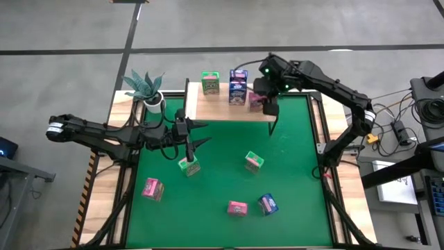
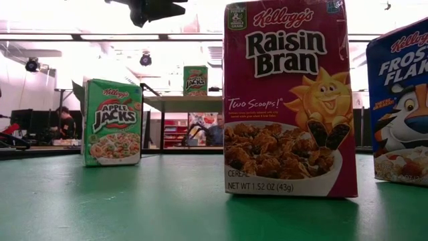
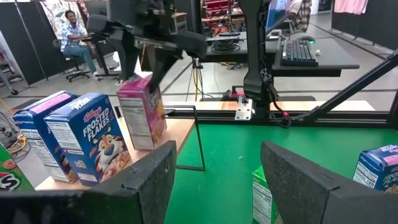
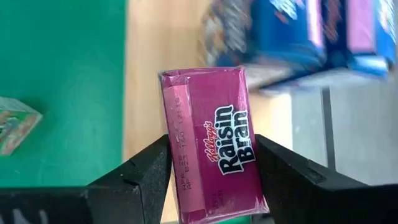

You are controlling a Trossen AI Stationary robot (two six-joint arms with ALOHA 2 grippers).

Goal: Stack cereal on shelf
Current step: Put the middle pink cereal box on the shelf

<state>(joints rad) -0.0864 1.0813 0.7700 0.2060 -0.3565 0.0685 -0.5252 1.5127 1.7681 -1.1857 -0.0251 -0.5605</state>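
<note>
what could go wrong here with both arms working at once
1. The right gripper holds a pink Raisin Bran box over the shelf, close beside the blue boxes. Setting it down could nudge or topple them.
2. The pink box stands near the shelf's end, so a crooked release might tip it off.
3. The left gripper, open high above the table, could knock a green box over if it later reaches down for one.

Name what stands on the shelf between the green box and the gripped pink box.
In the high view, blue boxes stand between the green box and the pink box in the right gripper.
</note>
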